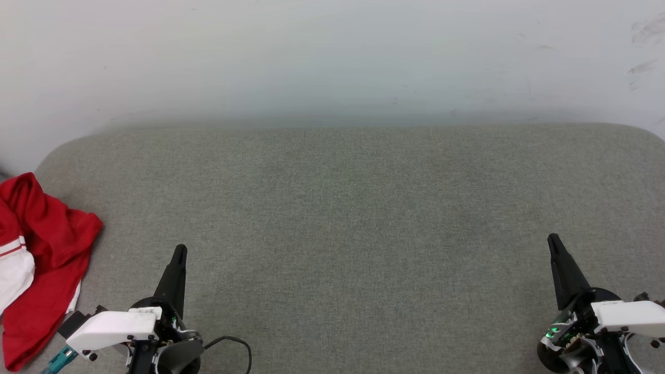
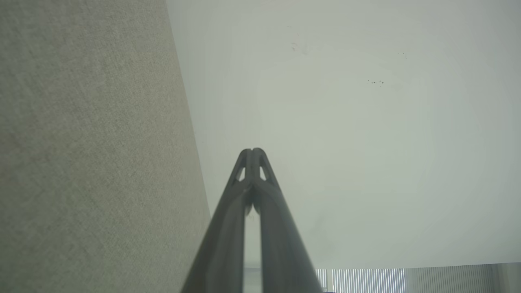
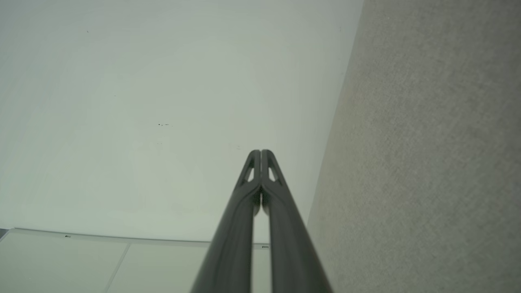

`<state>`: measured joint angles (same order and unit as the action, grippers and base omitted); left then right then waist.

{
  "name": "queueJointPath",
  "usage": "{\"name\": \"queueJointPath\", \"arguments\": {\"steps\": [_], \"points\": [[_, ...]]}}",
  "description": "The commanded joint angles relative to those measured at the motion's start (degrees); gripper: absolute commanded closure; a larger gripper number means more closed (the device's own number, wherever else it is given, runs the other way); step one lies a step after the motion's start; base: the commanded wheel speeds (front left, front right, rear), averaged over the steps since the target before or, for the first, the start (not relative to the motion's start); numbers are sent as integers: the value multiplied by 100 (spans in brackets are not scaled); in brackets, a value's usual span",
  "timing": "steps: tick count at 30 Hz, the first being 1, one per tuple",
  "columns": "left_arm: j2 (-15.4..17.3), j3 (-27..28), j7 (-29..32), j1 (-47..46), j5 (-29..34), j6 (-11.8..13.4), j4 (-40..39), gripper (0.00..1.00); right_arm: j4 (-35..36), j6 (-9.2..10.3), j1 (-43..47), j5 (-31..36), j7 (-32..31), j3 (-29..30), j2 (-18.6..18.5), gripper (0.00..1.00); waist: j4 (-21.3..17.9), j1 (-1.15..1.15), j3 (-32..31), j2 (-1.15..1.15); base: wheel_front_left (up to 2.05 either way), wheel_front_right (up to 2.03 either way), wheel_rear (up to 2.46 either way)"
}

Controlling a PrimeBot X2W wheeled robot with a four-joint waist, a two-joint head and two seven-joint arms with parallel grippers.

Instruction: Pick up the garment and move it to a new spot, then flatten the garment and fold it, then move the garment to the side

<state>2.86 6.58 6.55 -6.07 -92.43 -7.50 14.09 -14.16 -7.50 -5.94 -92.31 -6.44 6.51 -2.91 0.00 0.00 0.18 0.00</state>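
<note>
— Seeing the red jersey (image 1: 49, 244) bunched at the worktop's (image 1: 353, 208) left edge, just beyond the left hand (image 1: 180, 250). Is anything held?
— No. The left hand and the right hand (image 1: 553, 240) each have their fingers pressed together, empty. My worry is a reach that pinches only one loose layer, so the heap drags or slides off the edge.

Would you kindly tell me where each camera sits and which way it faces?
Head view: on the head, facing forward and down at the grey-green woven fabric surface, pale wall and crumpled red-and-white jersey garment at left; shut left gripper and right gripper show.
Left wrist view: on the left wrist, facing along its shut fingers toward the wall; surface at left.
Right wrist view: mirrored, its own shut fingers, surface at right.
Both wrist views share wall and surface.
</note>
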Motion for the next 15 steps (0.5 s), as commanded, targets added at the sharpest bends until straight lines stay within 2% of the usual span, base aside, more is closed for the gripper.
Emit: {"name": "queueJointPath", "arguments": {"steps": [1, 8, 9, 15], "points": [[-10, 9, 9, -40, 6, -16, -5, 100, -2, 2, -77, -20, -10, -1, 6, 100, 0, 0, 0, 0, 0, 0, 0], [-10, 9, 9, -40, 6, -16, -5, 100, -2, 2, -77, -20, -10, -1, 6, 100, 0, 0, 0, 0, 0, 0, 0], [0, 0, 0, 1, 0, 0, 4, 0, -4, 0, 1, 0, 0, 0, 0, 0, 0, 0, 0, 0, 0, 0, 0], [-7, -133, -70, 115, 6, 2, 24, 0, -3, 1, 155, 30, 93, -67, 4, 0, 2, 0, 2, 0, 0, 0, 0]]}}
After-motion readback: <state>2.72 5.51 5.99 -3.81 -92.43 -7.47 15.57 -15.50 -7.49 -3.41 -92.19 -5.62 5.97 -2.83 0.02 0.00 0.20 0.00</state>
